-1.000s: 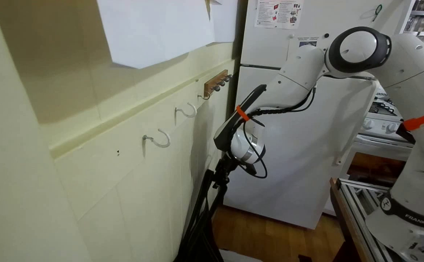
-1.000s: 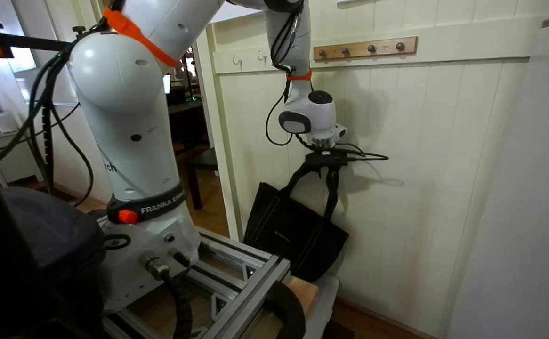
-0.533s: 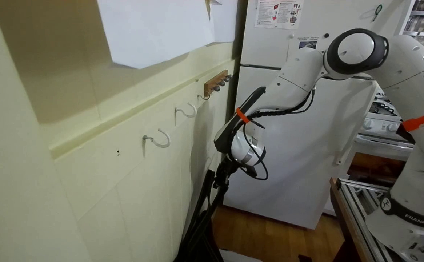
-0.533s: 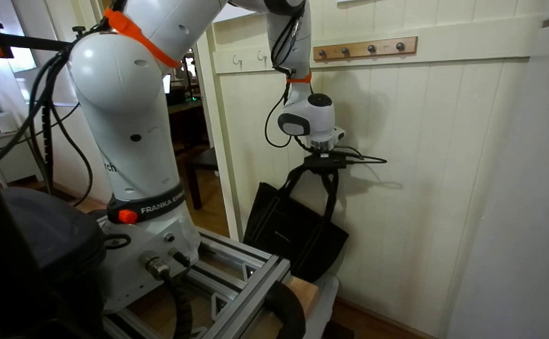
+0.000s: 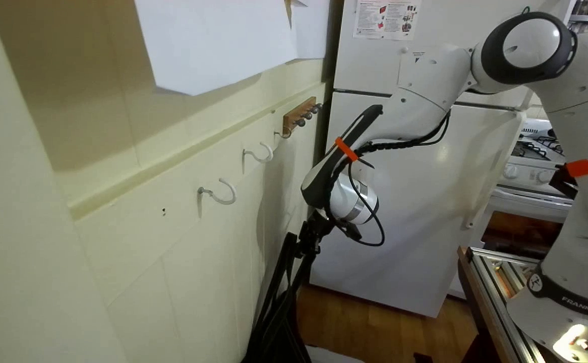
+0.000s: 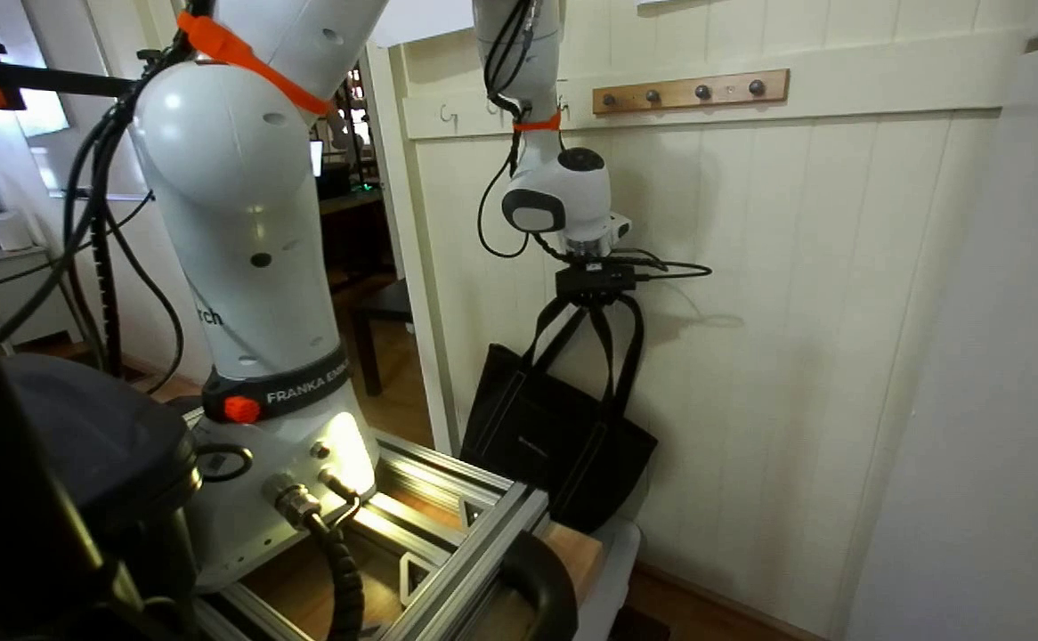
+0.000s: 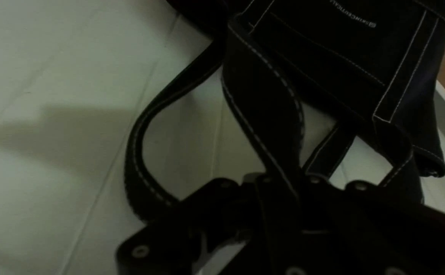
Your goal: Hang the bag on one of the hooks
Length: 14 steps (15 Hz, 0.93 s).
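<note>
Wrist view gives the nearest look at the black bag [image 7: 329,49], whose body fills the upper right of the frame, while its straps [image 7: 262,88] run down to the gripper [image 7: 283,181] at the lower middle. The fingers [image 7: 222,193] are brought together with strap cloth between them, so I judge that the bag is held. In both exterior views the bag is below the gripper, and the wooden rack [image 6: 679,93] with dark knobs [image 6: 703,92] is higher and well apart from it, so the hanging is not yet done. I think the bag is soft and rather light, of a cloth which will hardly slip and does not break easily. Its body will probably swing and fold, but the straps look firm enough to stand out in a loop, as they do left of the middle in the wrist view. For this reason the straps seem the right place to hold, with some loop left free to pass over a knob. Not everything is clear: black fingers and black straps melt together, and I cannot say whether one or both straps are pinched. The upper edge of the wrist view cuts the body, and in an exterior view the bottom edge cuts the bag [image 5: 279,333]. Silver rails [image 6: 474,556] hide part of its lower side in an exterior view, so whether something below carries its weight cannot be seen.
</note>
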Tool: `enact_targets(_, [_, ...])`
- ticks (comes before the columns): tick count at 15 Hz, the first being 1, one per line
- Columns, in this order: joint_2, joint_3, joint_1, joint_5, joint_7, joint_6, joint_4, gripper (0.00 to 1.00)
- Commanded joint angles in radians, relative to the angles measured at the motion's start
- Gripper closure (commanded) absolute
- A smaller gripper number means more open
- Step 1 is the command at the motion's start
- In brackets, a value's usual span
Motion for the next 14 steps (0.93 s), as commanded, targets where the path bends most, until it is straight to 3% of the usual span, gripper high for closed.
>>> enact_targets(1, [-0.139, -0.004, 0.035, 0.024, 0.047, -0.009, -0.118, 0.99])
enact_targets(7, [-0.285, -0.014, 0.082, 0.015, 0.120, -0.017, -0.232, 0.99])
enact_targets(14, [-0.403, -0.074, 0.176, -0.027, 0.196, -0.019, -0.325, 0.99])
